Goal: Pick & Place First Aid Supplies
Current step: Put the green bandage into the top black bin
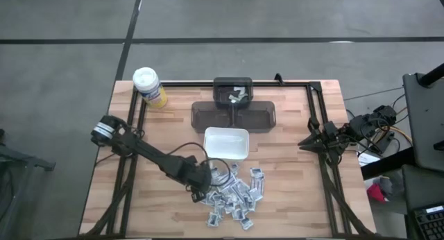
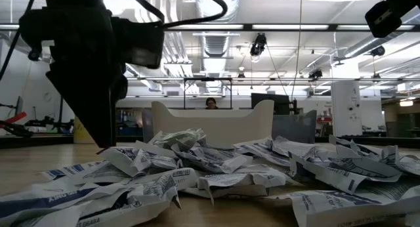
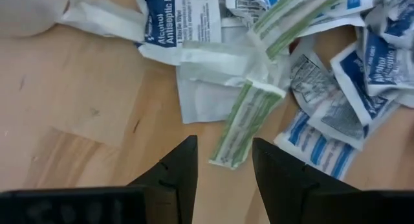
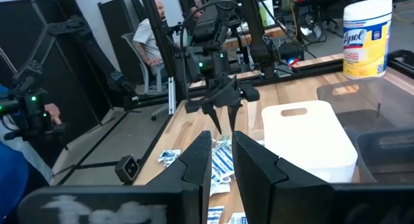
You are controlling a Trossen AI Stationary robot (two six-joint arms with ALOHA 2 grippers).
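The first aid supplies lie in a loose pile of several small white and blue-printed packets on the wooden table, near its front edge. The pile also shows in the low view. My left gripper points steeply down at the pile's left edge, open. In the left wrist view my left gripper has the near end of a green-striped packet just ahead of its fingertips, untouched. My right gripper waits level at the table's right side. Its fingers stand a little apart with nothing between them.
A white rectangular dish stands just behind the pile. Behind it sits a dark tray with a small bin holding a few packets. A yellow canister stands at the far left. Black frame rails run along the table's sides.
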